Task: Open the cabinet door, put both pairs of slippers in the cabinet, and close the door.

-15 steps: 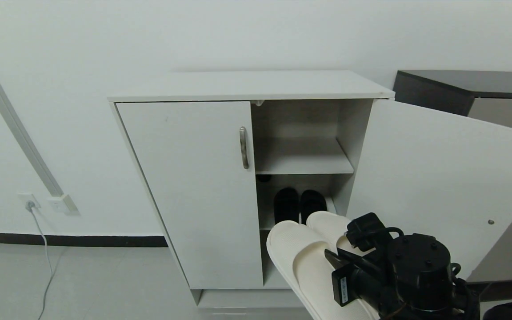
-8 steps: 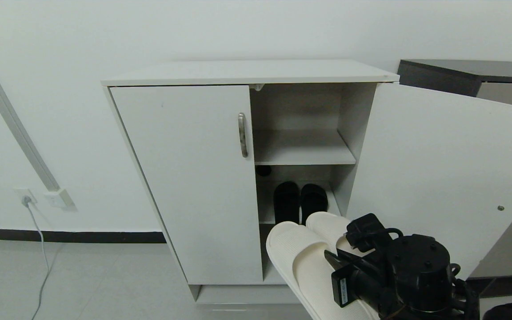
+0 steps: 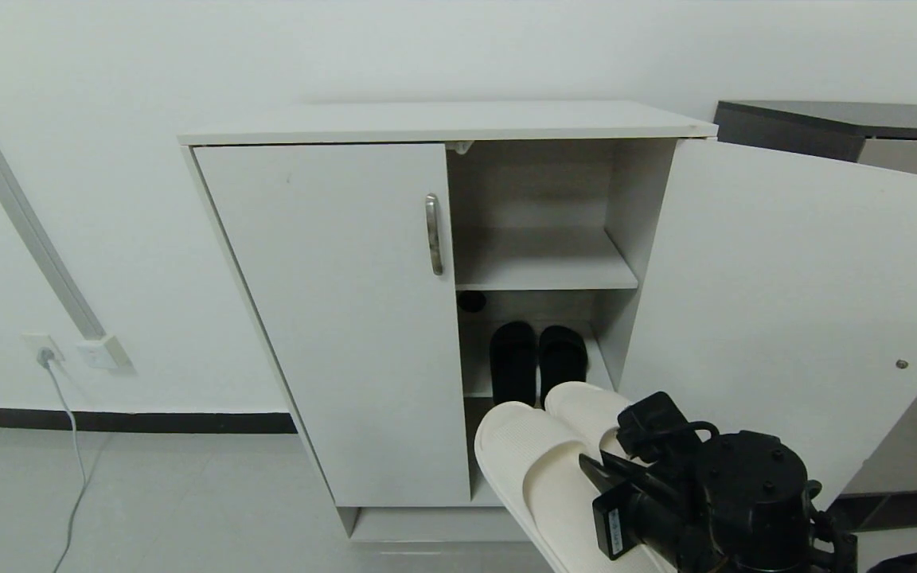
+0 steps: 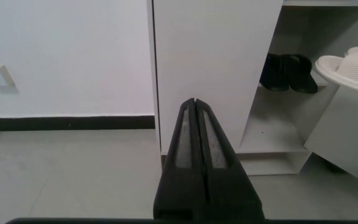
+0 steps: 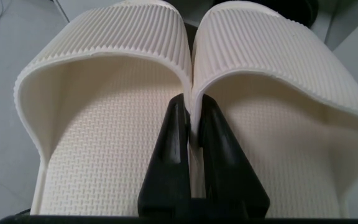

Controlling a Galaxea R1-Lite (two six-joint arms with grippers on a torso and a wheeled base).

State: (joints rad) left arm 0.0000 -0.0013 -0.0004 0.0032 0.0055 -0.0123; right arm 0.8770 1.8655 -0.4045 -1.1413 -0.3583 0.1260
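Head view: the cabinet (image 3: 331, 318) has its right door (image 3: 785, 302) open. The black slippers (image 3: 538, 362) sit on a shelf inside, and the white slippers (image 3: 538, 469) are just before the opening.
Left wrist view: the left gripper (image 4: 194, 107) is pressed together, empty.
Right wrist view: the right gripper (image 5: 191, 121) pinches the white slippers' inner edges.

The cream slippers (image 5: 104, 143) look like matt foam, ribbed on the straps and pebbled on the insoles, while the cabinet (image 3: 331, 318) is smooth matt white board with a brushed metal handle (image 3: 432, 235).
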